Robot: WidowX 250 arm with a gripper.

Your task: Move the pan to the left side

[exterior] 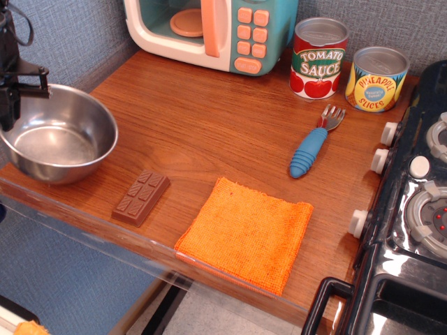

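I see the jaws closed on the left rim of the pan (57, 132), gripper (10, 105) at frame edge. Pan sits at the counter's (209, 118) far-left edge. Count: one chocolate bar (142, 197), one orange cloth (245, 232), two cans (319, 58).

I see a shiny silver steel pan (57, 143), a brown segmented chocolate bar (141, 197), an orange woven cloth (246, 232), a blue-handled fork (313, 144), and a red-and-green tomato sauce can (318, 58).
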